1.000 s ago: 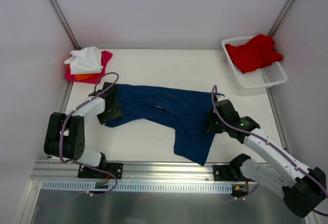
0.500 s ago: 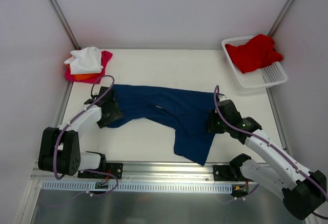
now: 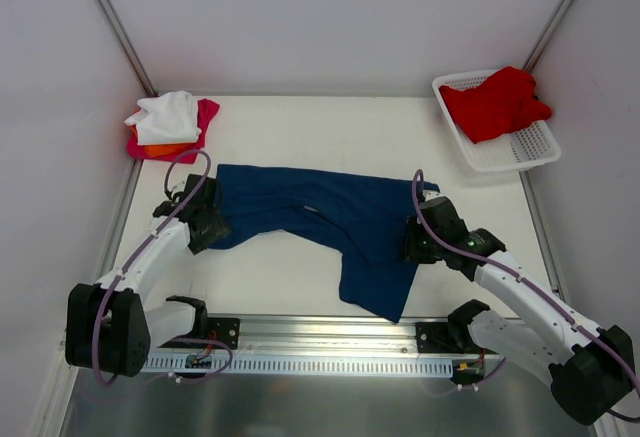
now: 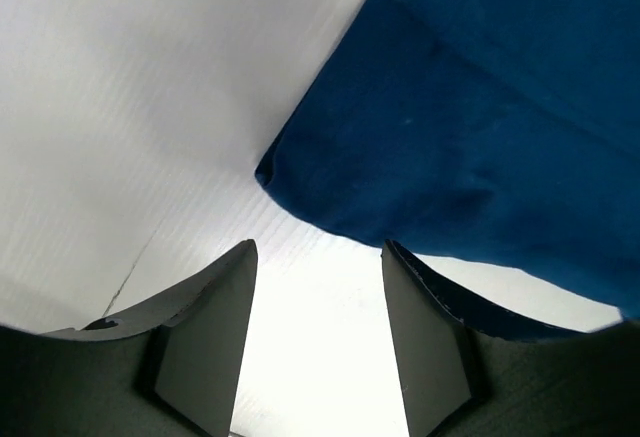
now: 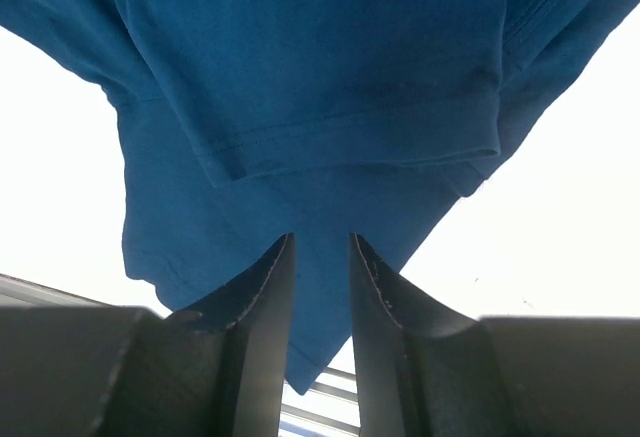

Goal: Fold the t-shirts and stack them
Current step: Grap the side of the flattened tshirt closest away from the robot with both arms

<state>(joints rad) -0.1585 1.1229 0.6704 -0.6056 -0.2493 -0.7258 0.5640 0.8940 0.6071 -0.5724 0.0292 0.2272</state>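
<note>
The navy blue t-shirt [image 3: 320,215] lies spread and rumpled across the middle of the table. My left gripper [image 3: 203,225] sits at its left edge. In the left wrist view this gripper [image 4: 318,252] is open over bare white table, and a corner of the navy cloth [image 4: 480,127] lies just beyond the fingertips. My right gripper [image 3: 417,238] is at the shirt's right side. Seen from the right wrist, it [image 5: 320,242] stands open by a narrow gap just above the navy cloth [image 5: 300,77], with a folded sleeve ahead of it.
A pile of a white t-shirt [image 3: 165,112], a magenta one [image 3: 207,115] and an orange one [image 3: 163,148] lies at the back left corner. A red t-shirt [image 3: 495,102] fills the white lattice basket [image 3: 522,153] at the back right. A metal rail [image 3: 320,342] runs along the near edge.
My left arm has swung its elbow out to the near left. Its gripper has risen slightly and its jaws have narrowed. The right arm has barely moved.
</note>
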